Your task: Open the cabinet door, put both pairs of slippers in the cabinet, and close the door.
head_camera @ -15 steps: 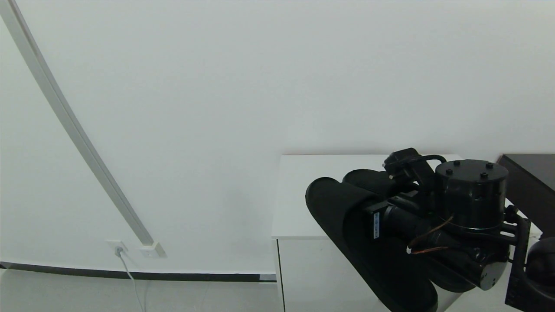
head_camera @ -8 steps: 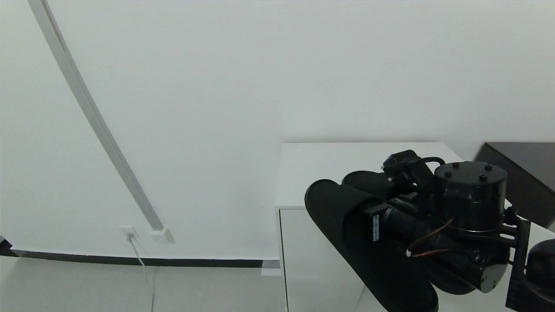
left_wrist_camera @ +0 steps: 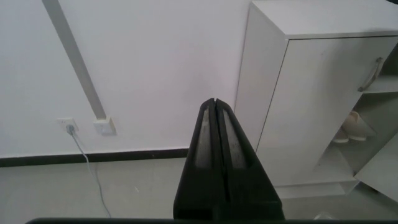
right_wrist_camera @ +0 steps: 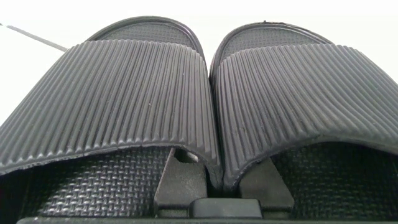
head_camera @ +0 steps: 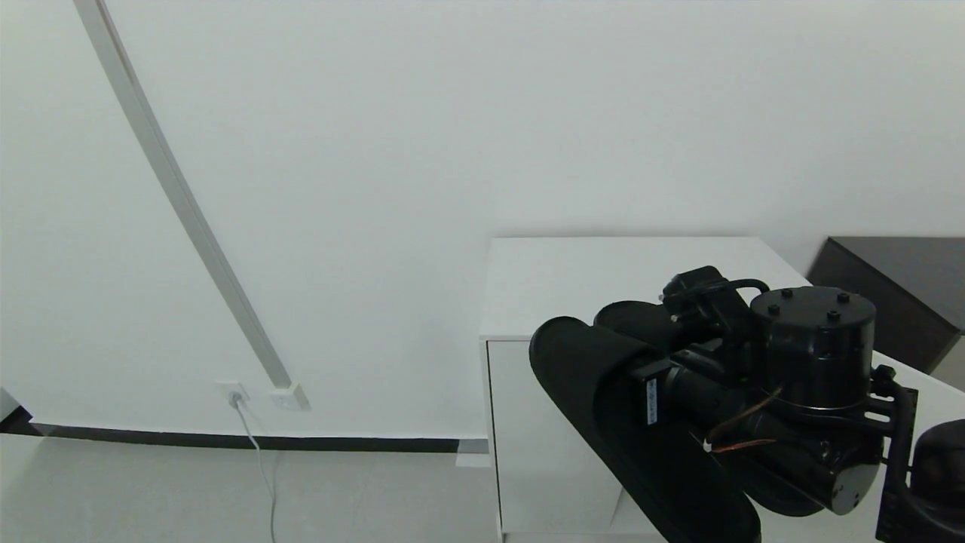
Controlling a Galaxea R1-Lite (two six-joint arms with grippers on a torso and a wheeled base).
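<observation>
The right gripper is gripping the pair of black slippers. Its fingers are reaching in under the two ribbed straps where these meet, and the jaws are pinching the inner strap edges together. The slippers are hanging side by side, with the footbeds facing the wrist and the soles facing away from it. Their long axis is running steeply, across the direction in which the fingers are pointing.

The cabinet is lying ahead of and below this gripper. The slipper soles are facing its white front.

The left gripper is holding nothing, and its jaws are pressing flat together. From this hand the cabinet is standing ahead and to one side. A door panel with a handle is nearest to it. Beyond that panel, an open compartment is showing a pair of white slippers on a shelf.

Judgement: the coming move is calling for the right arm to lower the load and turn the long axis level before insertion.
</observation>
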